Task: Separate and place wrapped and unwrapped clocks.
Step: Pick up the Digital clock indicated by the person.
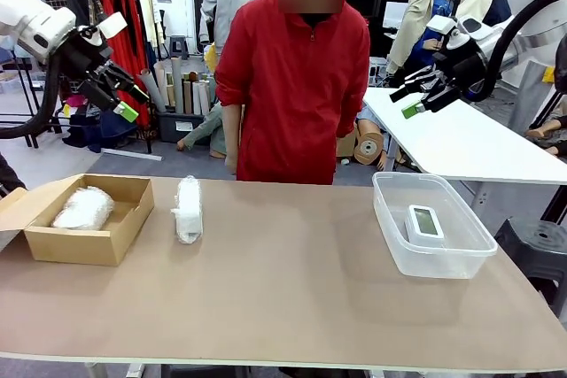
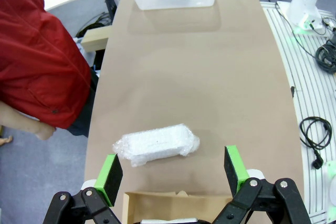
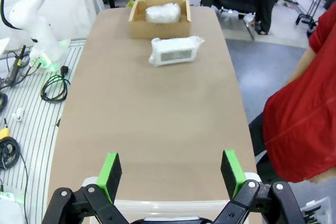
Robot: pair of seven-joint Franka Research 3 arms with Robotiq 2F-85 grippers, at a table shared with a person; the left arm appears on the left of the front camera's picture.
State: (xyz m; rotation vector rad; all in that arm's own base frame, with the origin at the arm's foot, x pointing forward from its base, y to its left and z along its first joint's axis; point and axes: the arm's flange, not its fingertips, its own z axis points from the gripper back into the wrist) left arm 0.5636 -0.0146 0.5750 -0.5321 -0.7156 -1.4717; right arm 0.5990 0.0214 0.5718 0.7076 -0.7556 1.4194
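The left gripper (image 1: 129, 96) hangs high above the left end of the table (image 1: 292, 298), its jaws spread wide and holding nothing. The right gripper (image 1: 409, 101) hangs high near the right end, likewise spread and empty. A cardboard box (image 1: 81, 247) sits at the table's left end with its flap folded outward, and one wrapped bundle (image 1: 84, 208) lies inside it on the bottom. The second bundle (image 1: 188, 208) lies on the bare table just right of the box, not touching it, with its long axis pointing across toward the person (image 1: 297, 86). In the left wrist view this loose bundle appears between the two green pads (it is far below them and untouched). Through its crinkly wrap the right wrist view shows a pale oblong with a greyish face. Well apart, at the right end, a clear tub (image 1: 443, 265) holds the bare clock (image 1: 424, 223), which lies screen up on the tub's floor. The person in a red jacket stands at the far edge, arms down.
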